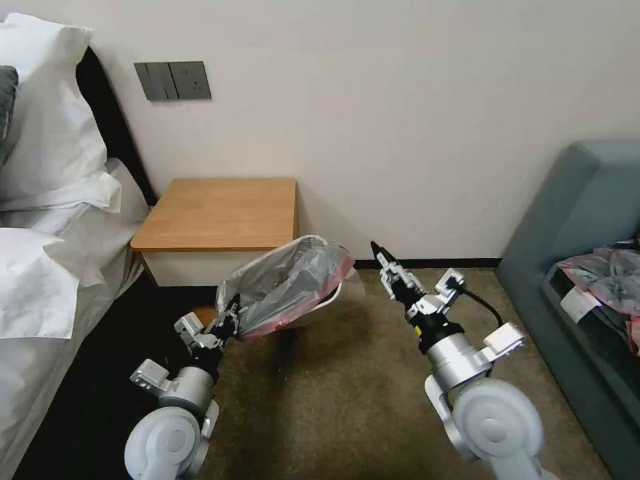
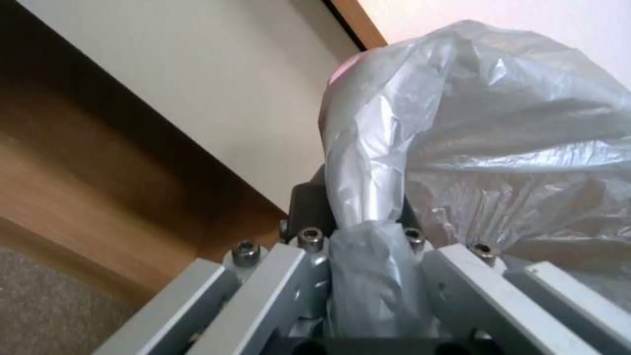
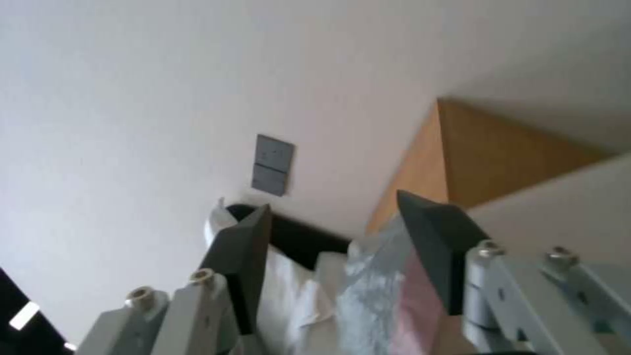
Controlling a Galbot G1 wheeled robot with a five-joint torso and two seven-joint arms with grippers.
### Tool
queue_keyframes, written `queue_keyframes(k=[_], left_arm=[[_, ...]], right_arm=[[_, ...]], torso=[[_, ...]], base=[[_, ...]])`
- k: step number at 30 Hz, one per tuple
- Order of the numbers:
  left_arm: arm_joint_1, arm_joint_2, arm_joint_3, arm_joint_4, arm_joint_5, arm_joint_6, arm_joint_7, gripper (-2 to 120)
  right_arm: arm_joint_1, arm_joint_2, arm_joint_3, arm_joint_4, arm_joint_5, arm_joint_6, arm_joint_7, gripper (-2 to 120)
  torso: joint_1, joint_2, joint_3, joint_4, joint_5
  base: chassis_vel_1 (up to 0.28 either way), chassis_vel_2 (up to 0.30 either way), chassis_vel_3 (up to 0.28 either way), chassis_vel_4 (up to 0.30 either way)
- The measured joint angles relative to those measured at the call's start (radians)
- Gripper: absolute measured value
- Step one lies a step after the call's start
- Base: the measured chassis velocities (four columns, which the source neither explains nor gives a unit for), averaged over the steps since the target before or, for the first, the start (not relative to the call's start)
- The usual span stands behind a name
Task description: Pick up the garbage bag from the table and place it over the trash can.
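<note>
Left gripper, nearest you: pinched on the garbage bag (wrinkled grey, pinkish-red rim), draped over the trash can just in front of the table. Right gripper: jaws spread, right of the trash can. Your surroundings: bed left of the table, sofa well to its right.

2 silver-grey arms with rounded white joint housings, black-tipped left gripper and right gripper, black cable, hex screws on pale brackets
</note>
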Motion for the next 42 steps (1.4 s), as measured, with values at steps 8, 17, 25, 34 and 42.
queue_keyframes(k=[8,17,25,34,42], left_arm=[[0.010,-0.002,0.000,-0.021,0.007,-0.001,-0.003,3],[0.018,-0.005,0.004,-0.027,0.030,-0.004,-0.009,3],[0.016,-0.004,0.010,-0.033,0.043,-0.006,-0.004,3],[0.019,-0.003,0.020,-0.036,0.062,-0.010,0.001,3],[0.019,-0.003,0.022,-0.034,0.069,-0.022,0.003,3]], right_arm=[[0.006,0.006,-0.001,-0.009,0.097,-0.007,0.056,86],[0.035,0.017,-0.047,-0.056,0.053,-0.008,0.032,100],[0.054,0.030,-0.071,-0.099,-0.002,-0.006,-0.014,86],[0.057,0.032,-0.070,-0.108,-0.017,-0.002,-0.032,59],[0.053,0.039,-0.065,-0.112,-0.035,-0.002,-0.071,28]], torso=[[0.000,0.000,0.000,0.0000,0.0000],[0.000,0.000,0.000,0.0000,0.0000],[0.000,0.000,0.000,0.0000,0.0000],[0.000,0.000,0.000,0.0000,0.0000],[0.000,0.000,0.000,0.0000,0.0000]], base=[[0.000,0.000,0.000,0.000],[0.000,0.000,0.000,0.000],[0.000,0.000,0.000,0.000],[0.000,0.000,0.000,0.000],[0.000,0.000,0.000,0.000]])
